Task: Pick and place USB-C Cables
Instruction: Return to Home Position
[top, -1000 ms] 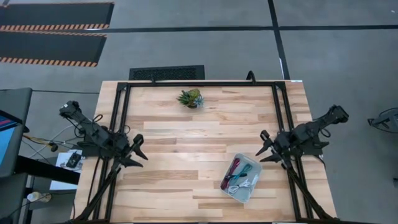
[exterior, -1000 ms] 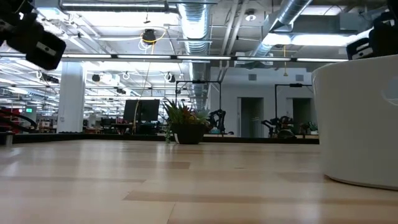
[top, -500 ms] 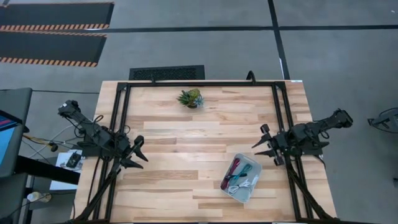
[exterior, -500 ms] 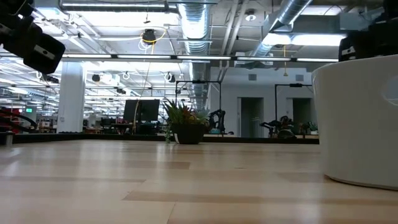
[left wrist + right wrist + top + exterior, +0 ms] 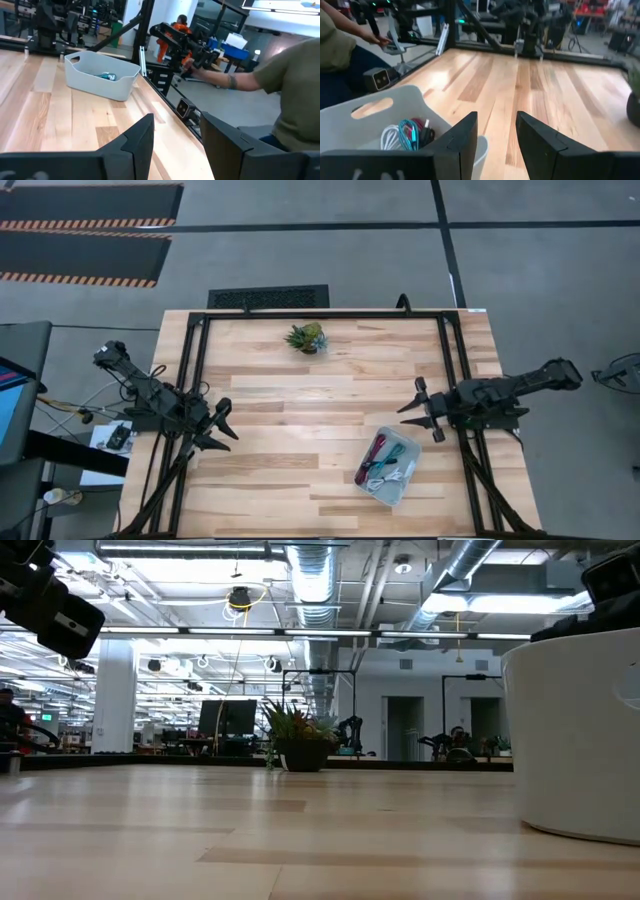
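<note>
Looking down from above, I see the USB-C cables (image 5: 384, 462) lying inside the tray (image 5: 402, 437), with the left gripper (image 5: 222, 425) and right gripper (image 5: 418, 410) both off it, over their own table sides. The low view gives me only the tray's wall, with the cables hidden behind it. In the wrist views both grippers are spread apart and empty, so I judge only homing remains.

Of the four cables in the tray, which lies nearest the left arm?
The maroon-red cable, along the tray wall on that side; the other three lie beyond it.
</note>
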Controlling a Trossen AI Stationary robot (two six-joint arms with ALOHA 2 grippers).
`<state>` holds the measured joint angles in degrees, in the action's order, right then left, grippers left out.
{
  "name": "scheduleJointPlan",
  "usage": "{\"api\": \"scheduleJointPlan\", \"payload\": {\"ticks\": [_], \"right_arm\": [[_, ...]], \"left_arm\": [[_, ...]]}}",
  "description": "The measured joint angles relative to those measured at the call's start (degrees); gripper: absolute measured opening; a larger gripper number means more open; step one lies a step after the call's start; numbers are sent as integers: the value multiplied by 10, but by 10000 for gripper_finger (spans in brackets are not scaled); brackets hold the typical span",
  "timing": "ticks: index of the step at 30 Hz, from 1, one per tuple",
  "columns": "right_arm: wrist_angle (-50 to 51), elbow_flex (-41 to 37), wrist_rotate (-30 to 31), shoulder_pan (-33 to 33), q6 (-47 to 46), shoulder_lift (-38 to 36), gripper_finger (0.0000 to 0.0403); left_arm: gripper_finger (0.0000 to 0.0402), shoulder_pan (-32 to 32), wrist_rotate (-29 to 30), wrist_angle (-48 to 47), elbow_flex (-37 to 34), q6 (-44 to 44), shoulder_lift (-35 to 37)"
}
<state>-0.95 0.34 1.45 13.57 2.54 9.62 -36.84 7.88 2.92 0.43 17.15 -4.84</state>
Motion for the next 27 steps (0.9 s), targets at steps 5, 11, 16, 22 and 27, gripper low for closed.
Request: {"api": "scheduleJointPlan", "payload": {"ticks": [5,11,16,22,27], "right_arm": [[0,0,0,-3,-15,22,161],[0,0,0,-2,-15,28,161],[0,0,0,-2,-16,28,161],[0,0,0,-2,-16,28,161],[0,0,0,-2,-16,28,161]], "left_arm": [[146,0,0,0,0,5,0],[146,0,0,0,0,5,0],[146,0,0,0,0,6,0],[146,0,0,0,0,6,0],[146,0,0,0,0,6,0]]}}
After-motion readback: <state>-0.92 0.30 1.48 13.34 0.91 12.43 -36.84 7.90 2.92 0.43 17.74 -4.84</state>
